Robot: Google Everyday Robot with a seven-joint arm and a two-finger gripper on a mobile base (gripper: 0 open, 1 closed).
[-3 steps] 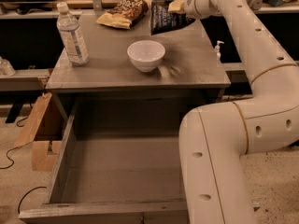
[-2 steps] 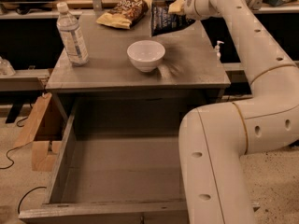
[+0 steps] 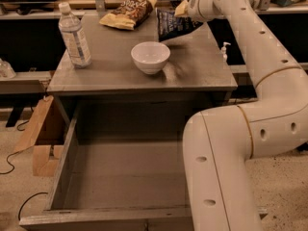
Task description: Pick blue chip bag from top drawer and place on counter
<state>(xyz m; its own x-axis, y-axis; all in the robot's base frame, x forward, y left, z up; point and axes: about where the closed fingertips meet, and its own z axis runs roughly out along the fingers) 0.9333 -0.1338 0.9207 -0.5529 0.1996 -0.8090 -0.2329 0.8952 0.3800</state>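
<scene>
While the top drawer point(image 3: 120, 177) is standing pulled out below the counter point(image 3: 110, 71), its grey walls and floor showing, a clear water bottle point(image 3: 74, 35) is standing upright near the counter's left edge. Toward the back, a tan-and-brown chip bag point(image 3: 127, 13) is lying flat, and a white bowl point(image 3: 150, 57) is sitting nearer the front, around the middle. Behind and right of the bowl, the blue chip bag point(image 3: 172, 24) is hanging tilted over the counter's far right part; whether its lower corner is touching the surface I cannot tell. The gripper point(image 3: 184, 9) is releasing the bag's upper right edge, jaws opening wide, while the white arm point(image 3: 250, 129) is curving down the right side.
</scene>
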